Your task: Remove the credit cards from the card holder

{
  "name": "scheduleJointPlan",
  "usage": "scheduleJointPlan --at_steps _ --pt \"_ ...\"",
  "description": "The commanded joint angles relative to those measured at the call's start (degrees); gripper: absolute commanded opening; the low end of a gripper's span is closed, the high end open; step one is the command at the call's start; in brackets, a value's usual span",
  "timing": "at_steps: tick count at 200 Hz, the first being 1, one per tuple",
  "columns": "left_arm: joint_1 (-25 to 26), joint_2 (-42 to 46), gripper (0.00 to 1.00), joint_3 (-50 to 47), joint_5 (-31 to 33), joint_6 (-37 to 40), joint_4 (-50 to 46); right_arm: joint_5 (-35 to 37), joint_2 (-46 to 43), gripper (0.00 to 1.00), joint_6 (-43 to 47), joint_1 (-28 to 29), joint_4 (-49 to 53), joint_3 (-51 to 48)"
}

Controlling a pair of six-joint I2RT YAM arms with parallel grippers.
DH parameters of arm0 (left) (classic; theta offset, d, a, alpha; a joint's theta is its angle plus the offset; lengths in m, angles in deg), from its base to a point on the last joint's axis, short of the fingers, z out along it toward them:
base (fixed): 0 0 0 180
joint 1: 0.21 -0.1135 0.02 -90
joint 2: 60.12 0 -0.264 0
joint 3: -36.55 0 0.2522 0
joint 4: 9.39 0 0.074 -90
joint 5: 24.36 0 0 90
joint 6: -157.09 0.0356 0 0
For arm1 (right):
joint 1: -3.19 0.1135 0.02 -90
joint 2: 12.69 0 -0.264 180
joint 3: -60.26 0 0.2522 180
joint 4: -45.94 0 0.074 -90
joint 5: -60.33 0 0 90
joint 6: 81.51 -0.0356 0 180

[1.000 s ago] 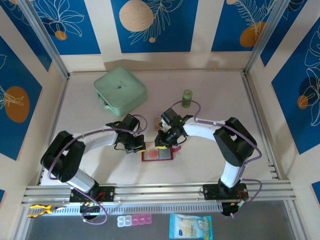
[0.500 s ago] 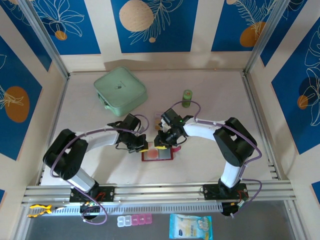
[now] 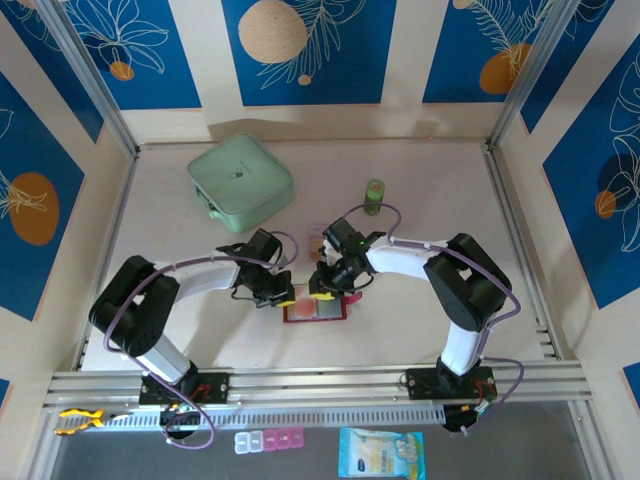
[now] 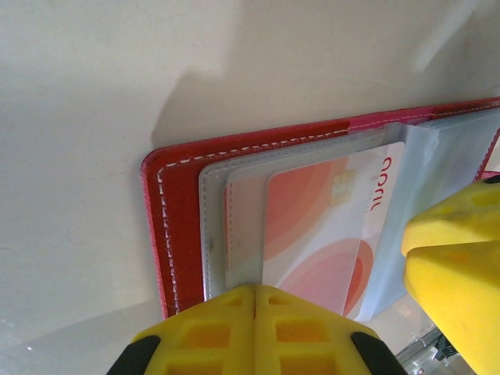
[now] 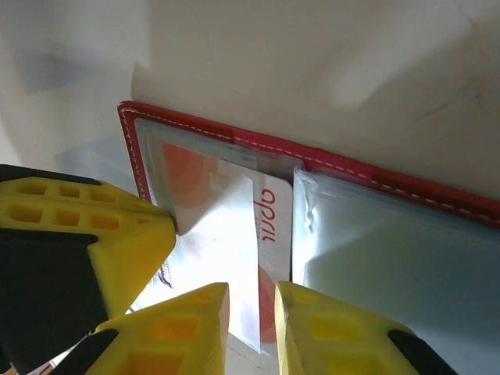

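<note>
The dark red card holder (image 3: pixel 320 311) lies open on the table, its clear sleeves up. A white credit card with orange circles (image 4: pixel 312 226) sits in the left sleeve, partly slid out (image 5: pixel 273 211). My left gripper (image 3: pixel 283 293) is shut, its tips (image 4: pixel 255 291) pressing on the sleeve's edge beside the red cover (image 4: pixel 180 226). My right gripper (image 3: pixel 322 287) stands narrowly open (image 5: pixel 251 301), its fingers straddling the sleeve's film edge over the card. A small tan card (image 3: pixel 318 240) lies on the table behind.
A mint-green square case (image 3: pixel 240 182) sits at the back left and a small green bottle (image 3: pixel 374 196) behind the right gripper. A pill box (image 3: pixel 268 440) and a blue packet (image 3: pixel 380 452) lie below the front rail.
The left arm's elbow has shifted slightly to the right. Both grippers stay at the card holder, and the card has not visibly moved.
</note>
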Motion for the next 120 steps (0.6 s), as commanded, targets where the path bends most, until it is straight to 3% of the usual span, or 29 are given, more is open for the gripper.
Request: scheduleJointPlan --at_steps 1,120 --pt "0.3 -1.1 0.0 -0.06 1.13 1.37 -2.86 -2.47 1.34 0.23 -0.85 -0.3 -1.15 -1.07" --pt "0.3 -1.45 0.0 -0.27 1.02 1.02 -3.15 -0.33 1.59 0.28 -1.04 -0.21 0.2 -1.42"
